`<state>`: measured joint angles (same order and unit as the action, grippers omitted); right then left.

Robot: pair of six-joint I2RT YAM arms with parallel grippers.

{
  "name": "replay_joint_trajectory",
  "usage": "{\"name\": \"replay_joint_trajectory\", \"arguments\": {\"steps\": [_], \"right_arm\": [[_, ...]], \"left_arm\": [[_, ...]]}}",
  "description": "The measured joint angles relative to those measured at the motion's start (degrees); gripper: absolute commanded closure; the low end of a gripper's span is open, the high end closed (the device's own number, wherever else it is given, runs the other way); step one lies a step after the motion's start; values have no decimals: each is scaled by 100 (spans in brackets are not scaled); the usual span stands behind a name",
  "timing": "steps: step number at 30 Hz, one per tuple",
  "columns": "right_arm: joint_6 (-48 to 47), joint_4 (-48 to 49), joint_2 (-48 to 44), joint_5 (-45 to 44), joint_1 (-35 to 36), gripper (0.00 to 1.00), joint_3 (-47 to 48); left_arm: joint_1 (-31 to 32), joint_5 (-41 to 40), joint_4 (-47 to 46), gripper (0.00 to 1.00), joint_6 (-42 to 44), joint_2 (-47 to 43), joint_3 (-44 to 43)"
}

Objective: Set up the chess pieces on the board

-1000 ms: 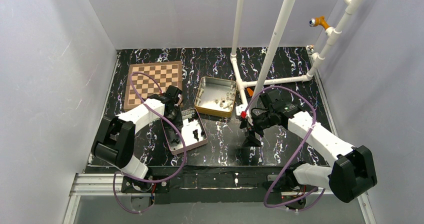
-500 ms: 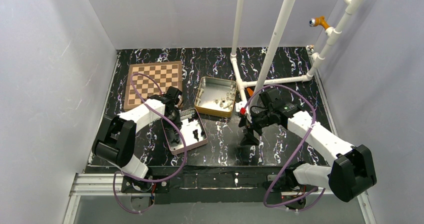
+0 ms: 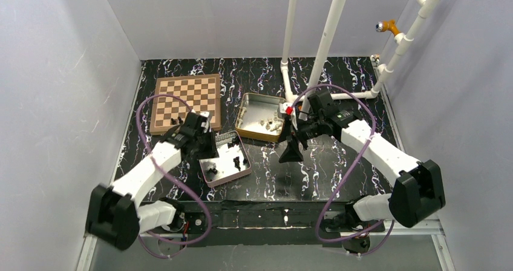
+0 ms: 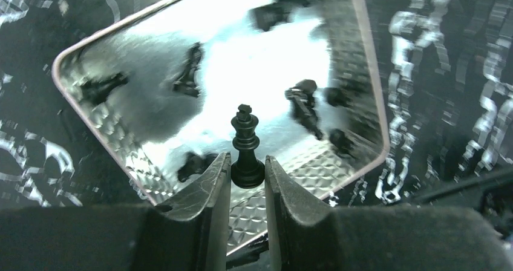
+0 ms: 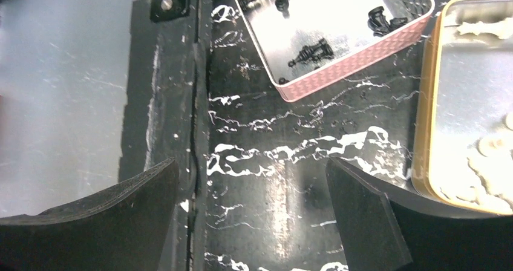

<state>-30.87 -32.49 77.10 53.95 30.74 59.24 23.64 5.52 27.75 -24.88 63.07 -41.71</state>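
The board (image 3: pixel 184 98) lies at the far left, with two tiny dark pieces (image 3: pixel 176 121) near its front edge. My left gripper (image 3: pixel 205 144) hovers over the far left end of the pink tin (image 3: pixel 237 173). In the left wrist view the left gripper (image 4: pixel 248 169) is shut on the base of a black king (image 4: pixel 246 135), held upright above the tin (image 4: pixel 363 95). Several black pieces (image 4: pixel 302 101) lie in that tin. My right gripper (image 3: pixel 290 152) is open and empty over the black table; in its own view the right gripper (image 5: pixel 251 183) has its jaws wide apart.
A gold tin (image 3: pixel 245 111) with pale pieces sits in the middle, right of the board; its rim shows in the right wrist view (image 5: pixel 423 120). The pink tin shows there too (image 5: pixel 357 56). White pipes (image 3: pixel 323 47) rise behind the right arm. Walls close in on both sides.
My left gripper has risen off the pink tin with the king. My right gripper has moved left and farther back, toward the gold tin.
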Motion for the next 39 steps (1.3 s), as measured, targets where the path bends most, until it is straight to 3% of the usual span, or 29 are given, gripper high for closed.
{"name": "replay_joint_trajectory", "arguments": {"steps": [4,7,14,22,26,31,39], "right_arm": [[420,118,474,197,208,3,382],[549,166,660,264,361,3,525],[358,140,570,289,442,2,426],[-872,271,-1064,260,601,2,-645],[-1128,640,-1209,278,881,2,-691],[-780,1550,-1049,238,1167,3,-732],[208,2876,-544,146,1342,21,-717]], "left_arm": [[20,662,-610,100,437,-1458,702],[35,1010,-918,100,590,-1823,879],[39,1611,-1303,100,726,-1707,953],[116,2448,-1749,100,1515,-2232,1019],[195,2907,-1895,100,1967,-2277,1016],[531,3176,-2006,100,2210,-1897,922],[1351,3053,-2354,100,2476,-1556,542]]}}
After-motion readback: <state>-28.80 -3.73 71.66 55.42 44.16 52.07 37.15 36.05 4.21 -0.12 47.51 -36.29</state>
